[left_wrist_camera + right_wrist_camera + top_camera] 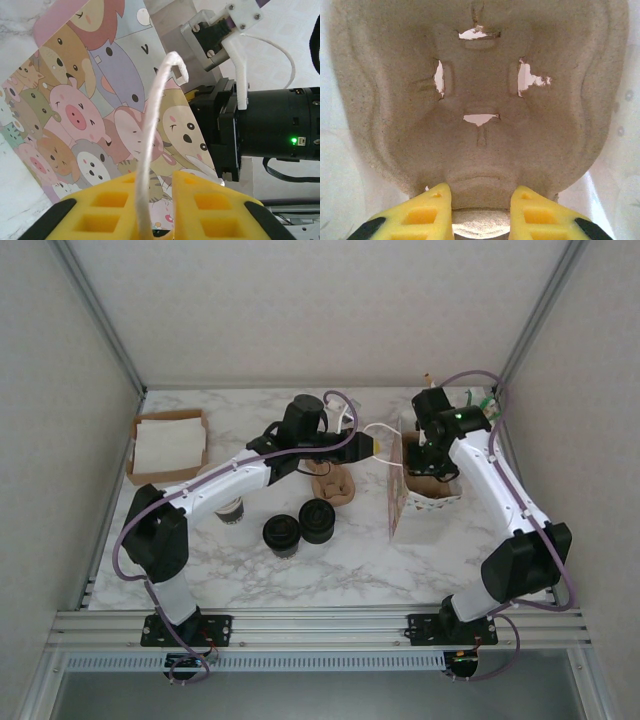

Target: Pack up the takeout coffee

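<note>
Takeout coffee (230,508): small cream paper cup w/ a dark band at the base. It stands on the bench (330,580) left of centre, partly tucked under the left arm (225,478). Lid or no lid: can't tell. Not yet packed.

Just right of it, twd the near edge, are a black round-topped item (282,535) and a second black item (318,520), side by side. Lidded cups or lid stacks: unclear. Beyond them, at bench centre, lies a loose carrier (335,487) of brown pulp.

On the right half of the bench is a paper bag (90,115) printed w/ cartoon animals, upright, mouth open. The left fingers (115,205) are pinched on its white cord handle (150,145), which runs btwn them. The right fingers (427,212) are down inside the bag, apparently clamped on the near rim of a pulp carrier (480,100). Its moulded face w/ four slits is turned to the wrist cam.

In the far-left corner is a brown box (170,445) lined w/ white paper.

Step in hand, as I read it: seating the carrier in the bag so the coffee can follow. To do it well:
- Pull the handle outward so the mouth gapes.
- Lower the carrier level until it lies flat on the bag floor.
- Let go only once it sits flat.
- Lift the right arm straight up, clear of the bag walls.

Risk: the bag looks light, so too hard a tug on the cord could tip it.
</note>
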Tool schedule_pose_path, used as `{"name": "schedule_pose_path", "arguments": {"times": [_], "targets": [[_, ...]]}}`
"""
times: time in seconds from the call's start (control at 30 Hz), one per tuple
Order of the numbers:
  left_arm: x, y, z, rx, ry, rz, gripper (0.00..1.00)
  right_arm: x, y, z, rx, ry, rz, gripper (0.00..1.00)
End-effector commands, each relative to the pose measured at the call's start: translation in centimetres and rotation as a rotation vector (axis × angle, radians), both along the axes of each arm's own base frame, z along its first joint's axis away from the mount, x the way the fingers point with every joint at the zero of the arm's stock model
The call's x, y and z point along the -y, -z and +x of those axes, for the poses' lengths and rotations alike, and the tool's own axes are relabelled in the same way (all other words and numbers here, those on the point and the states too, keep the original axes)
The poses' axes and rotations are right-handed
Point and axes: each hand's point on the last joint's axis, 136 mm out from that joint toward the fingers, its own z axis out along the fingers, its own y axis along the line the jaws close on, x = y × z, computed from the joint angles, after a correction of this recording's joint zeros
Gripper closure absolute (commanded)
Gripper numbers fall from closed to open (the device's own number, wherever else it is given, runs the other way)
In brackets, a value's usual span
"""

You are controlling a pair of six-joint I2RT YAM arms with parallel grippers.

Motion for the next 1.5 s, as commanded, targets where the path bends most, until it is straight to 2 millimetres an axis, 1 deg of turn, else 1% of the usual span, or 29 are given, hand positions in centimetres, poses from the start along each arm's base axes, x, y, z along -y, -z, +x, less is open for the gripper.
{"name": "schedule_pose_path", "arguments": {"times": [0.0, 0.37, 0.5, 0.67, 0.77, 0.97, 1.07, 1.13, 1.23, 1.33, 1.47], "targets": [[-0.6, -2.8, -0.4, 0.055, -0.018, -0.048, 0.8, -0.3, 1.2, -0.1, -0.033, 0.014, -0.005, 0.78], [-1.0, -3.5, -0.6, 0.066, -0.031, -0.055, 0.82, -0.1, 3.6, -0.3, -0.091, 0.032, -0.024, 0.78], [-1.4, -3.7, -0.6, 0.071, -0.046, -0.054, 0.85, -1.0, 4.0, -0.2, -0.084, 0.017, 0.002, 0.79], [-1.9, -3.9, -0.8, 0.072, -0.061, -0.056, 0.86, -2.6, 4.0, 0.0, -0.072, -0.019, 0.033, 0.79], [-2.7, -4.4, -0.9, 0.083, -0.085, -0.052, 0.86, -3.4, 3.9, 0.2, -0.068, -0.033, 0.045, 0.79], [-4.2, -5.0, -1.4, 0.095, -0.121, -0.052, 0.86, -4.3, 3.9, 0.4, -0.065, -0.045, 0.051, 0.79], [-4.3, -4.9, -1.5, 0.095, -0.125, -0.05, 0.86, -3.8, 4.7, 0.1, -0.091, -0.028, 0.02, 0.79], [-4.2, -4.5, -1.4, 0.084, -0.12, -0.053, 0.86, -3.1, 5.1, -0.1, -0.106, -0.014, -0.017, 0.79], [-3.8, -3.9, -1.3, 0.07, -0.113, -0.056, 0.86, -2.5, 5.1, -0.3, -0.106, -0.005, -0.045, 0.79], [-3.5, -3.9, -1.2, 0.066, -0.104, -0.066, 0.86, -2.1, 5.2, -0.4, -0.108, -0.001, -0.069, 0.79], [-3.0, -3.5, -1.2, 0.06, -0.091, -0.066, 0.86, -2.1, 6.1, -0.3, -0.125, -0.002, -0.075, 0.79]]}}
